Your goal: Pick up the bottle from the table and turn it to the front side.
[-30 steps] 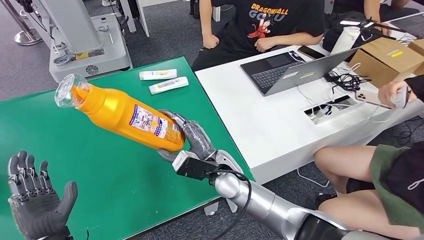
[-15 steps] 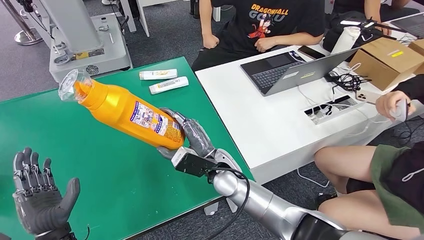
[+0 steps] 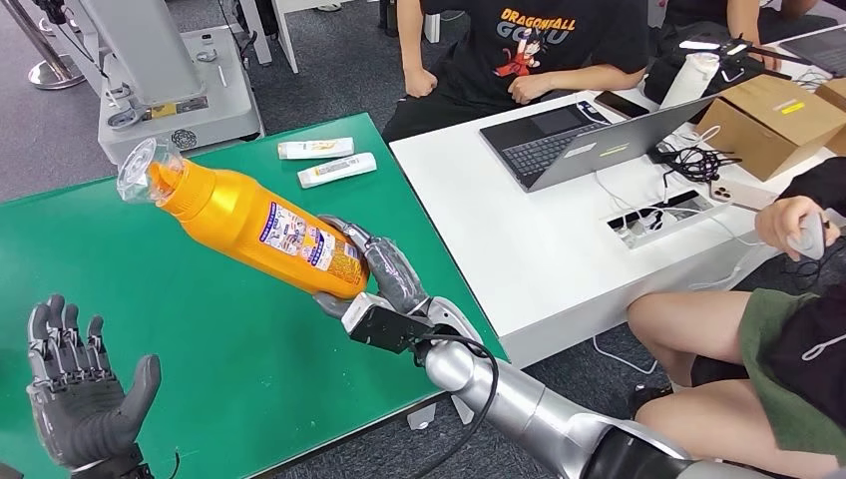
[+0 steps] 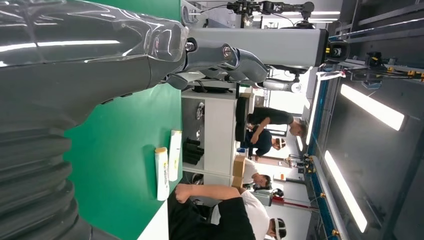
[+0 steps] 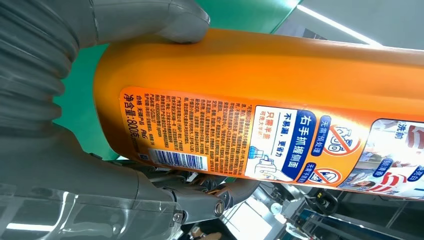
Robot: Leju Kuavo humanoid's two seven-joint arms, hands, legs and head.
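Above green desk [image 3: 229, 339], right hand [image 3: 384, 284] grips bottle [image 3: 254, 232], lifted; back label showing, turn unfinished. Left hand [image 3: 85, 399] open, empty.

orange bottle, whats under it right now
The orange bottle is held tilted in the air by the right hand at its base. Below it lies the green table; the strip directly beneath is hidden by the bottle.

Tilted orange bottle [image 3: 254, 232], clear cap up-left, above green table [image 3: 229, 349]
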